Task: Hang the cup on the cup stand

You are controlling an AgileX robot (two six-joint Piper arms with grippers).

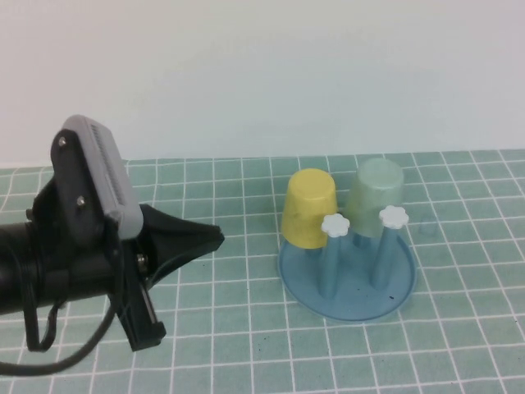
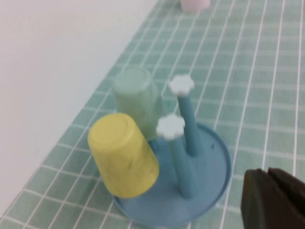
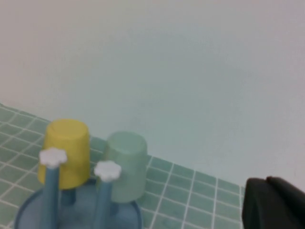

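The pale mint-green cup (image 1: 376,197) sits upside down over a rear peg of the blue cup stand (image 1: 353,302). It also shows in the left wrist view (image 2: 133,95) and the right wrist view (image 3: 125,164). Nothing holds it. My left gripper (image 1: 218,238) hovers shut and empty to the left of the stand; its dark fingertips (image 2: 267,174) meet well above the table. My right gripper (image 3: 267,180) is outside the high view; its jaws are shut on nothing, off to one side of the cup and stand (image 3: 76,217).
A yellow cup (image 1: 309,208) hangs upside down on the neighbouring rear peg. Two front pegs with white flower knobs (image 1: 335,225) (image 1: 394,217) stand bare. A pink object (image 2: 194,4) sits farther along the green checked mat. A white wall closes off the back.
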